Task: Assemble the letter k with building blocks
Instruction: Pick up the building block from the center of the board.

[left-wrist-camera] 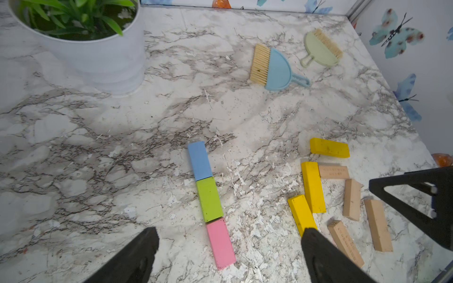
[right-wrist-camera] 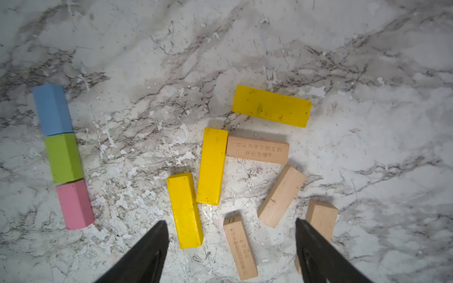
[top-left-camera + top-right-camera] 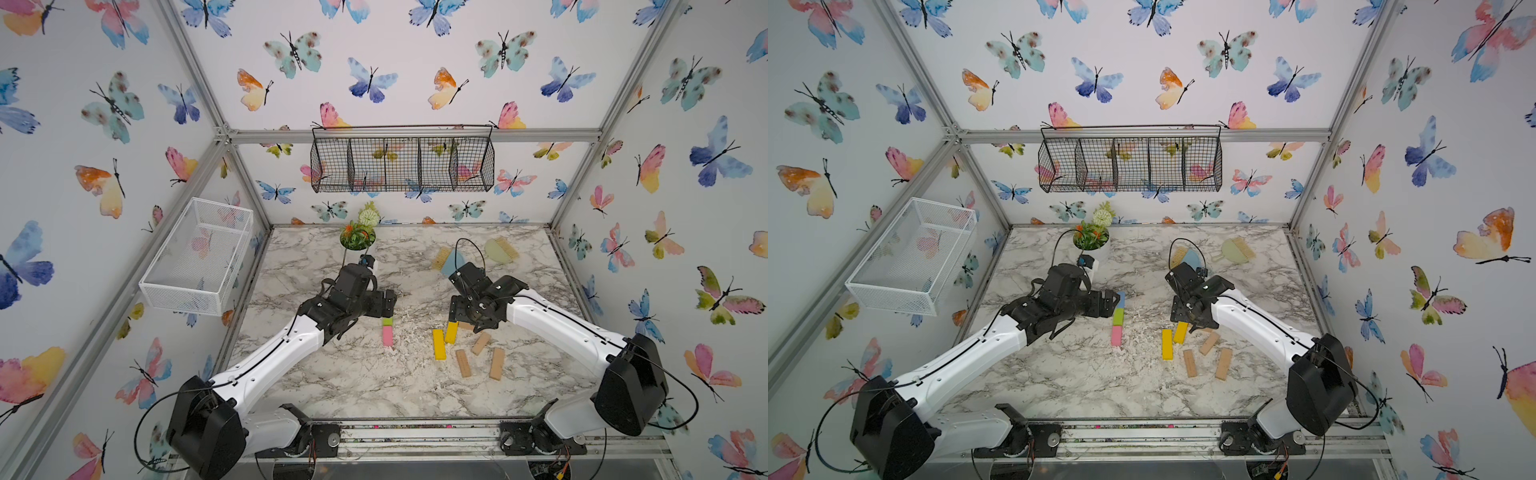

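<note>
Blue-green-pink row [image 1: 209, 199] end to end, seemingly K's stem; left gripper [image 1: 231, 231] gaping empty nearby, right gripper [image 2: 231, 221] likewise above yellow bars [image 2: 212, 166].

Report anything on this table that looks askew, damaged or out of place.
The blue block, green block and pink block sit in a tidy end-to-end line, but the yellow blocks and tan blocks lie scattered at mixed angles beside it. The marble tabletop looks chipped, with white flakes around the blocks.
</note>
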